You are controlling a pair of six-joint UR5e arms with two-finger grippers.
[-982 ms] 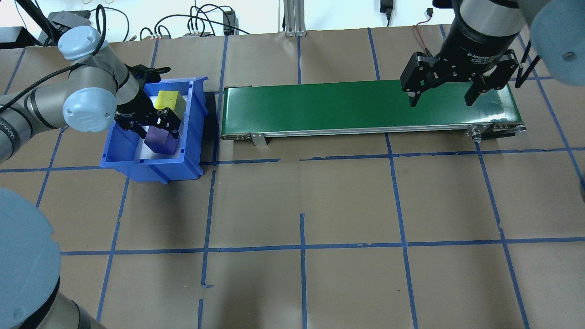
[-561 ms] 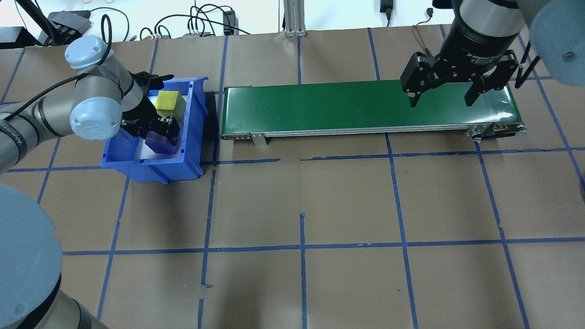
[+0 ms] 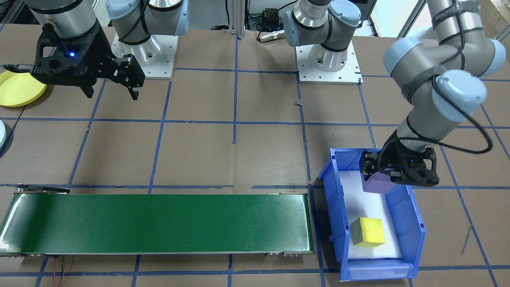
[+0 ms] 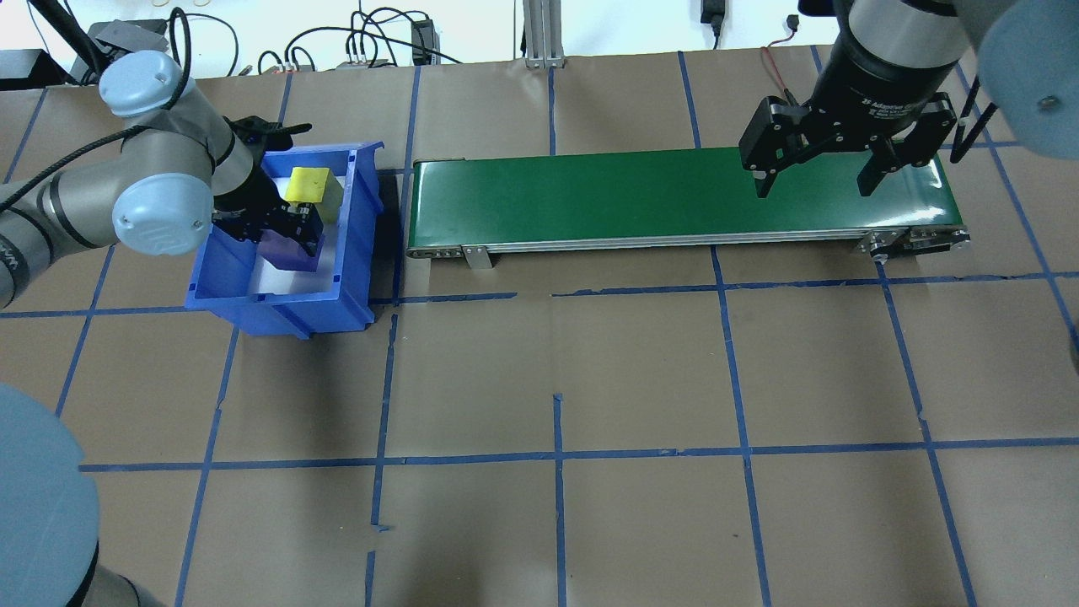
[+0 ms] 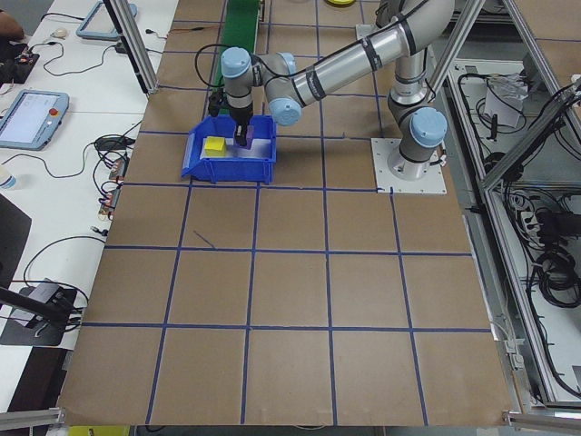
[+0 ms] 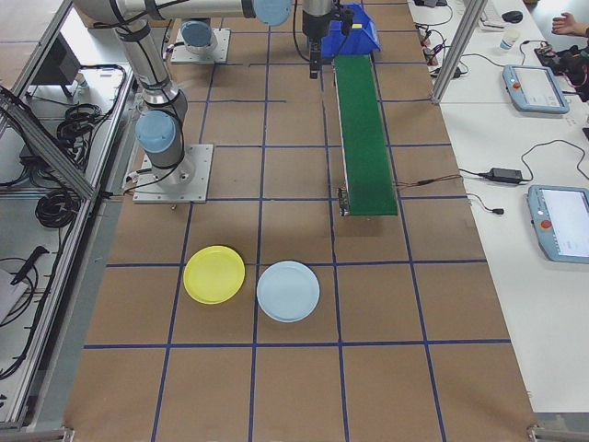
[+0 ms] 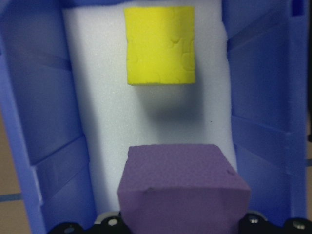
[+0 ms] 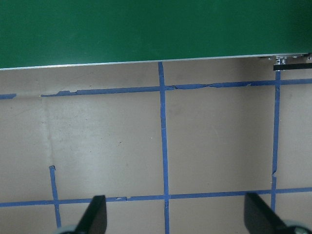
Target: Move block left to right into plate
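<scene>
Green conveyor belt (image 4: 674, 198) mid-table; pale blue plate (image 6: 288, 291); tablets on side desks.

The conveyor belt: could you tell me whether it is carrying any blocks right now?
Empty. The conveyor belt shows bare green end to end; the purple block is held up in the left gripper and the yellow block is in the blue bin.

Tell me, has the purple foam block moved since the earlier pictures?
Yes. The purple foam block is higher than a second ago, clamped in the left tool.
</scene>
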